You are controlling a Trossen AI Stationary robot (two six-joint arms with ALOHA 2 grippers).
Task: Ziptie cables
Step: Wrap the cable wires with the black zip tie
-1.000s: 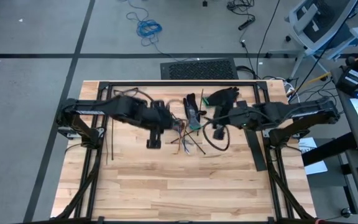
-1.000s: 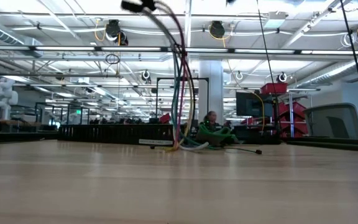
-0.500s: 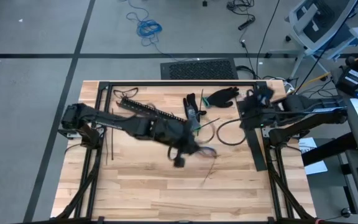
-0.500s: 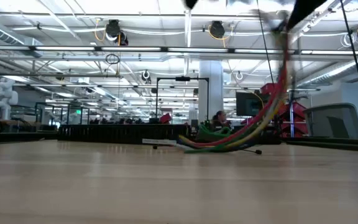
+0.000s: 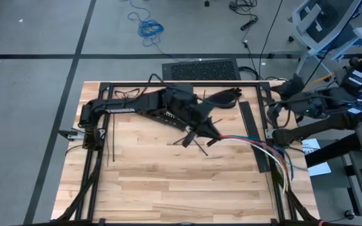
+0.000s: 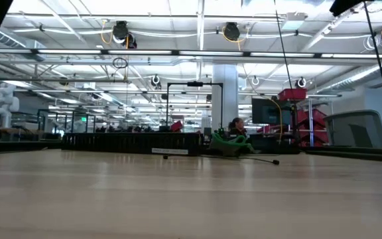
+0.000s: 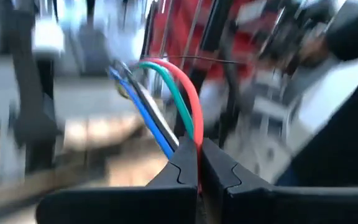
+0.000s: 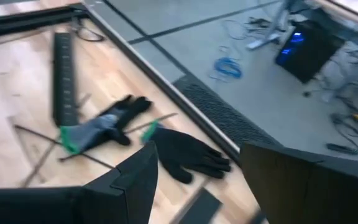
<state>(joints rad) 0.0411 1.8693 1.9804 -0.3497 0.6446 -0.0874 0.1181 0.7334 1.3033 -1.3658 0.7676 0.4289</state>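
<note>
- The left gripper is pinched tight on one end of the cables, mid-table in the high view, with nothing else between its jaws.
- From that grip the cables trail toward the table's right edge and fan out over the plain black flat bar and the frame.
- They look light and limp: thin wires that sag, splay and slip apart, so a hold near the gathered end keeps them bunched.
- The zipties lie flat near the left frame, thin and springy, hard to pinch.
- The right gripper stands apart-jawed and empty by the table's right rear corner, above the black gloves.
</note>
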